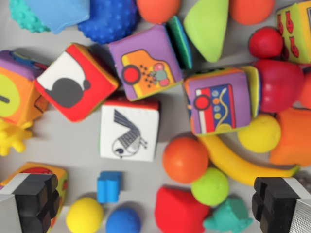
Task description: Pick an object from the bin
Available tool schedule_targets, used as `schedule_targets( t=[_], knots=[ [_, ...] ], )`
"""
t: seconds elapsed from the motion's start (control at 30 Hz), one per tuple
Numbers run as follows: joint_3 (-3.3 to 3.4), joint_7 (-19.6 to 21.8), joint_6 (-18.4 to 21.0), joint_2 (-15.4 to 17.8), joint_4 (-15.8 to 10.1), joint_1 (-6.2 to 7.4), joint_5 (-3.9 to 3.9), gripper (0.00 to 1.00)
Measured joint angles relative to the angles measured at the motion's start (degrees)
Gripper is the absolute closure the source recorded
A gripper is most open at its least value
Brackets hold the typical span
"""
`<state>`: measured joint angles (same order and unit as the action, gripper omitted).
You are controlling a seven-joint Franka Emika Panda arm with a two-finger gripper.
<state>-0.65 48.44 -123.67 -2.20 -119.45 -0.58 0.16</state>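
Observation:
I look straight down into a grey bin [73,145] packed with toys. My gripper [158,201] is open, with one black fingertip [36,199] at the bottom left and the other at the bottom right; nothing is held. Between them lie a small blue block [108,186], a yellow ball [84,216], a blue ball [122,221], a red soft shape [180,211], a green ball [210,186] and a teal toy [228,216]. Above sit a white bird cube [129,130] and an orange ball [185,159].
Higher up are a red-edged cube [73,82], two purple cubes [146,63] [218,99], a yellow banana [238,165], a yellow ball [260,133], red toys [279,85], an orange block [294,136], a blue bumpy ball [109,19] and a green wedge [206,26].

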Motion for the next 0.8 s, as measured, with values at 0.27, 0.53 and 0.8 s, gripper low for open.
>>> schedule_targets(
  t=[0.27, 0.53, 0.8],
  knots=[
    [-0.36, 0.96, -2.59, 1.03, -3.82, 0.5, 0.0, 0.0],
    [-0.77, 2.01, -5.53, 1.84, -7.82, 1.0, 0.0, 0.0],
    [-1.32, 3.32, -8.97, 2.57, -12.28, 1.63, 0.0, 0.0]
  ],
)
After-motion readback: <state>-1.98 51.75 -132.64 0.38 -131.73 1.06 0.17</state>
